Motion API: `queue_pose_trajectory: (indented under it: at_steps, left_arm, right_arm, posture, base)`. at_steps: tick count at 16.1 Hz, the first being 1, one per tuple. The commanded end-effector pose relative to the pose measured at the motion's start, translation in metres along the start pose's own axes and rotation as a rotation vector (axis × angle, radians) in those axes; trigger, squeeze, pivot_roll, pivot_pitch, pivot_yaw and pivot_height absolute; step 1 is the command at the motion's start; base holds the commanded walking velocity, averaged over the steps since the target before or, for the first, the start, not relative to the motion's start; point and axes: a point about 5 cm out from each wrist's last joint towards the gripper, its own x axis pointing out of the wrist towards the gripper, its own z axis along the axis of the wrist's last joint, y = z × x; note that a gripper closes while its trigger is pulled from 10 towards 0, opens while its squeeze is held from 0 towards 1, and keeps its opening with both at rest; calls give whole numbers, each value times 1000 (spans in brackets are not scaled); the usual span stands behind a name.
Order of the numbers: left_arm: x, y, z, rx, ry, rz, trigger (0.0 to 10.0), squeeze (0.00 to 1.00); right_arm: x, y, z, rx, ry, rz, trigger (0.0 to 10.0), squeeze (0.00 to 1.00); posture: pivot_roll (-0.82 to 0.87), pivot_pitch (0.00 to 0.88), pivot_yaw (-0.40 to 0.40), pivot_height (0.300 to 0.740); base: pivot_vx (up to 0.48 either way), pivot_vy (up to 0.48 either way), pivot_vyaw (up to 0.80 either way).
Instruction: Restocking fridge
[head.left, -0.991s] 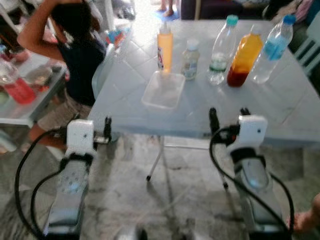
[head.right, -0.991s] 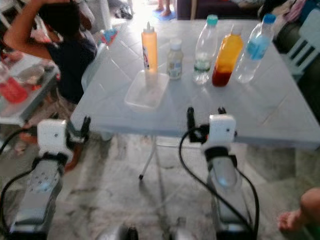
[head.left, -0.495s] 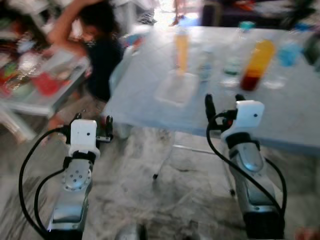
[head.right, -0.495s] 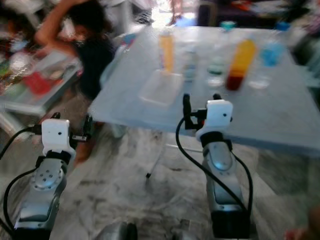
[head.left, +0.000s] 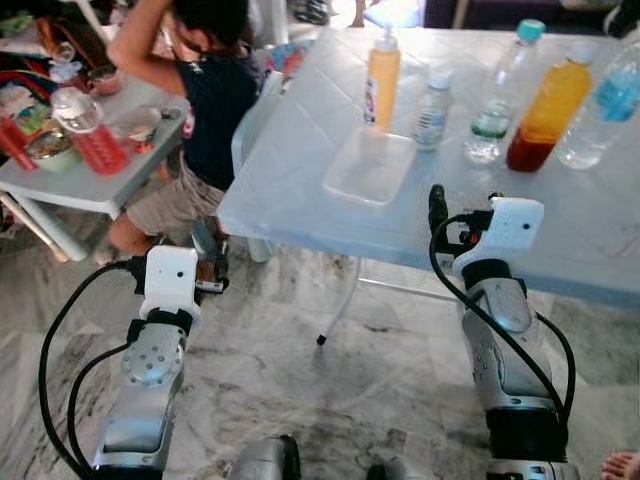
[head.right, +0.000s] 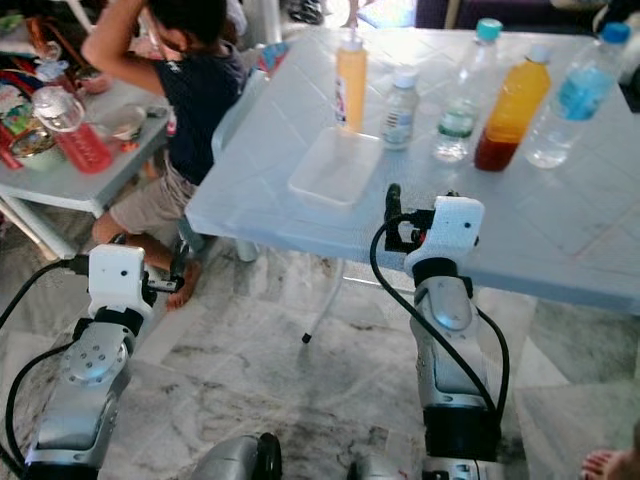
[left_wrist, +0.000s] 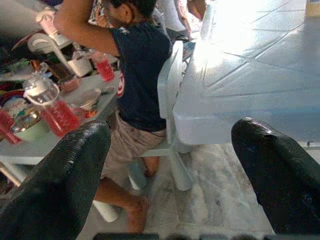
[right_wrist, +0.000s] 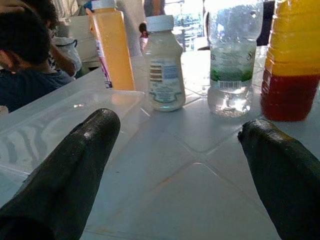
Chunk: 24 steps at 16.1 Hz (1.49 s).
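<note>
Several bottles stand in a row at the back of the pale blue table (head.left: 290, 190): an orange squeeze bottle (head.left: 382, 78), a small white bottle (head.left: 431, 107), a clear water bottle (head.left: 497, 95), an orange-and-red juice bottle (head.left: 545, 115) and a blue-labelled bottle (head.left: 600, 115). In front of them lies an empty clear plastic container (head.left: 369, 166). My right gripper (right_wrist: 175, 165) is open at the table's front edge, a little above the tabletop and pointing at the bottles. My left gripper (left_wrist: 170, 170) hangs open, lower down and left of the table, over the floor.
A person (head.left: 215, 90) sits on a white chair (left_wrist: 170, 85) at the table's left corner, facing a small side table (head.left: 70, 185) with red bottles and bowls. Marble floor (head.left: 330, 400) lies below. A bare foot (head.left: 622, 465) shows at bottom right.
The whole picture has shifted and sharpened as the camera moved; the table now sits further right. Both grippers keep the same open pose; the right stays at the table edge.
</note>
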Motion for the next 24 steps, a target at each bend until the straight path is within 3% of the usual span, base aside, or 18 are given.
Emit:
queue_pose_trajectory:
  at_steps: [1,5,7,9,12,13,18,20,21,24]
  left_arm:
    - [-1,7,2,18,-1,6,10000,0]
    - [-7,10,4,42,11,-19,10000,0]
    - [-10,11,5,63,14,-34,10000,0]
    - [-11,15,7,74,17,-26,10000,0]
    - [-11,14,8,68,19,-29,10000,0]
    - [-10,13,8,69,16,-34,10000,0]
    - [-12,11,8,70,19,-39,10000,0]
    - [-12,11,8,70,20,-39,10000,0]
    - [-12,10,7,67,21,-39,10000,0]
    - [-12,11,6,66,24,-40,10000,0]
  right_arm:
    - [2,3,-2,8,20,5,10000,0]
    - [22,8,6,32,-6,50,10000,0]
    - [43,17,12,85,-17,88,10000,0]
    - [52,28,15,139,-19,144,10000,0]
    - [52,44,4,221,35,190,10000,0]
    - [50,55,0,295,64,236,10000,0]
    - [50,62,-9,424,139,253,10000,0]
    - [50,62,-10,429,144,255,10000,0]
    - [51,63,-12,464,174,262,118,0]
    - [54,64,-12,473,205,266,0,0]
  posture:
    - [62,158,115,740]
    - [103,183,137,740]
    - [135,188,141,740]
    - [145,186,137,740]
    - [145,183,132,740]
    - [145,183,132,740]
    - [145,186,126,740]
    - [145,186,126,740]
    - [145,186,124,740]
    - [144,184,123,740]
  base:
    - [0,0,0]
    - [0,0,0]
    - [0,0,0]
    - [0,0,0]
    - [0,0,0]
    - [0,0,0]
    - [0,0,0]
    - [0,0,0]
    - [0,0,0]
    - [0,0,0]
